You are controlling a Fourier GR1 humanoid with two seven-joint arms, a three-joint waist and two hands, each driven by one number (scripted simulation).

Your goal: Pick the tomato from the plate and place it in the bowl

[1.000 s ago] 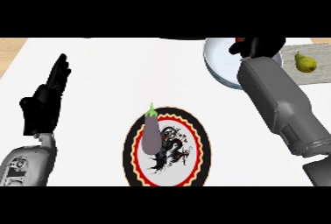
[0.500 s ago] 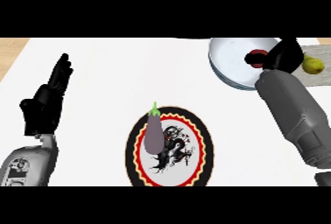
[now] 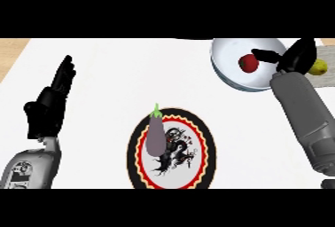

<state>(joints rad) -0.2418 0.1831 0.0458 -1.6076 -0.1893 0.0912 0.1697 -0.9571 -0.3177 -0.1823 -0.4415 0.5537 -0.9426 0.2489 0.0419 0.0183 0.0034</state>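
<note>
A red tomato (image 3: pixel 248 63) lies inside the pale bowl (image 3: pixel 229 75) at the upper right. My right hand (image 3: pixel 294 55) hovers over the bowl's right side with its fingers spread, apart from the tomato. A round plate (image 3: pixel 171 150) with a red and black rim and a dark drawing sits at the lower middle. A purple eggplant (image 3: pixel 154 135) with a green stem lies on the plate's left part. My left hand (image 3: pixel 51 102) rests open at the left, fingers pointing up.
A yellow-green pear (image 3: pixel 318 67) lies on a grey board at the far right, just behind my right hand. The white counter top ends in a wooden strip at the upper left.
My right hand has opened and drawn back to the right of the bowl. The tomato now lies free in the bowl. The left hand has moved slightly to the right.
</note>
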